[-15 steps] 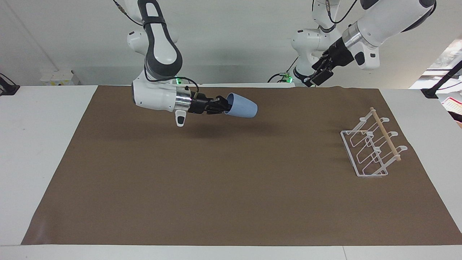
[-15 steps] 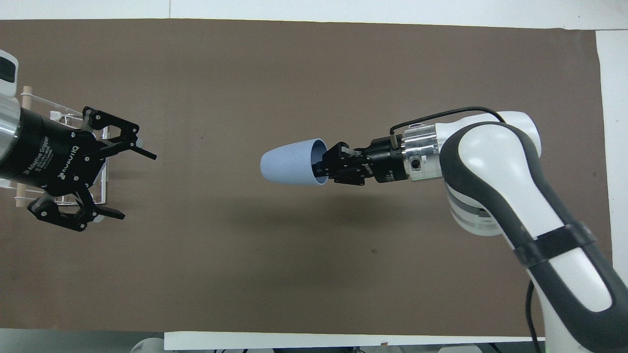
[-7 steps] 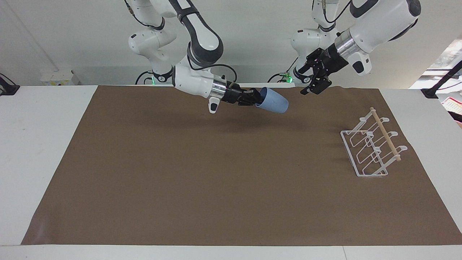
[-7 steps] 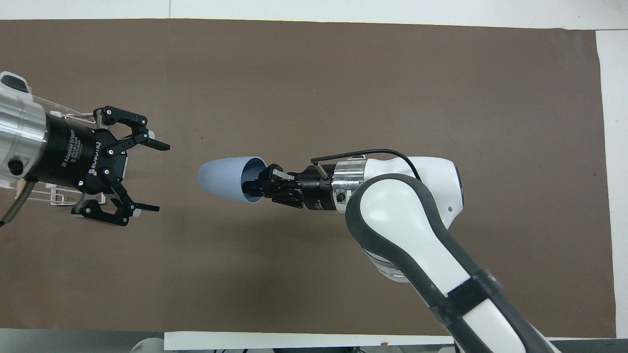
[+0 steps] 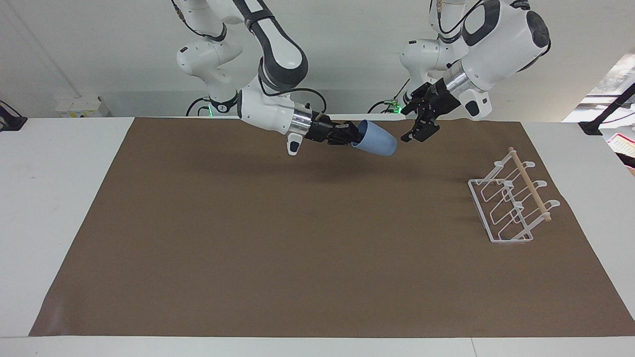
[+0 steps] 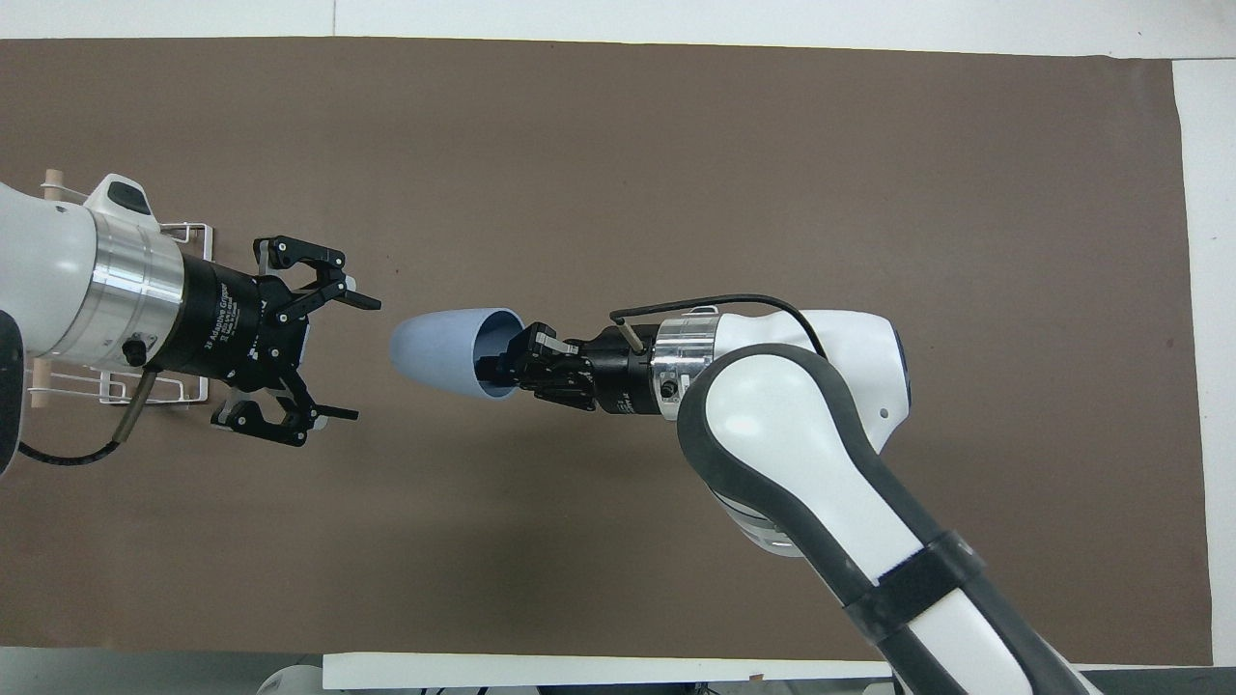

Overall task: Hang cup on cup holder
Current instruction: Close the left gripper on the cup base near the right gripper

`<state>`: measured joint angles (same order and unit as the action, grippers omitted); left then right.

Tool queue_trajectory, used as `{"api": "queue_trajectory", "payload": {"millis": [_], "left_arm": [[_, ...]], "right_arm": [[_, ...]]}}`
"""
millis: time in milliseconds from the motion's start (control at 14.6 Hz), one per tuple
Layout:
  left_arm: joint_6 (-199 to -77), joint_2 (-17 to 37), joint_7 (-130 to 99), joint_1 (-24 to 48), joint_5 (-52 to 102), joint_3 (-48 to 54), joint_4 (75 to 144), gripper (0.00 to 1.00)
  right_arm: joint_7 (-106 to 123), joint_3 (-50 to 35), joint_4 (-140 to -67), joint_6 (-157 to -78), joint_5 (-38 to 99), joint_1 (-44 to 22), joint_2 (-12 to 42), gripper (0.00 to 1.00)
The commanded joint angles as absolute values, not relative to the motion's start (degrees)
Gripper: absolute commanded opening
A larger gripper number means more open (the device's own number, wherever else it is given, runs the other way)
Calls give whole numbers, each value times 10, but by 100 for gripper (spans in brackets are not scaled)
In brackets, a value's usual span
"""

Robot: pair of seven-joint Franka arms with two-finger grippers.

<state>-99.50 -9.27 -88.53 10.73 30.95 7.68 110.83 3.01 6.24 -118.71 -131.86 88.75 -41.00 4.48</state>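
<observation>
The light-blue cup (image 5: 375, 139) (image 6: 439, 349) is held on its side in the air over the brown mat, its base pointing toward the left arm's end. My right gripper (image 5: 353, 136) (image 6: 502, 365) is shut on the cup's rim, with one finger inside the mouth. My left gripper (image 5: 415, 133) (image 6: 359, 359) is open and empty, a short gap from the cup's base and facing it. The white wire cup holder (image 5: 513, 203) with its wooden dowel stands on the mat at the left arm's end. In the overhead view the cup holder (image 6: 188, 232) is mostly hidden under the left arm.
The brown mat (image 5: 297, 248) (image 6: 676, 145) covers most of the white table. Nothing else stands on it.
The right arm carried the cup toward the left arm's end, then held still for the last half second. The open left gripper came down and closer to the cup's base.
</observation>
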Motion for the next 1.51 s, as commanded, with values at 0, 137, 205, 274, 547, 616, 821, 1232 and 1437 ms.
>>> {"api": "queue_trajectory", "payload": {"millis": [0,137,205,274,547,616,821,1232,1437], "left_arm": [[-1046,-112,-862,133,317,72,1152,100],[-1053,-111,-865,132,317,71,1158,100],[-1058,-111,-867,132,317,71,1158,100],[-1064,-110,-869,132,317,71,1159,99],[-1100,-97,-871,136,317,72,1172,98],[-1114,-92,-871,145,317,72,1176,98],[-1130,-72,-871,153,317,73,1175,98],[-1121,-65,-880,156,317,72,1155,91],[-1119,-60,-899,170,312,72,1150,0]], "right_arm": [[19,62,-1191,-1324,898,-410,41,2],[19,62,-1191,-1325,898,-410,41,2],[19,62,-1190,-1325,898,-410,42,2],[19,62,-1190,-1325,898,-410,42,2],[19,62,-1190,-1327,898,-410,42,2],[19,62,-1189,-1326,898,-410,42,2],[19,62,-1190,-1327,898,-410,42,2],[19,62,-1190,-1327,898,-410,42,2],[19,62,-1190,-1327,898,-410,42,2]]}}
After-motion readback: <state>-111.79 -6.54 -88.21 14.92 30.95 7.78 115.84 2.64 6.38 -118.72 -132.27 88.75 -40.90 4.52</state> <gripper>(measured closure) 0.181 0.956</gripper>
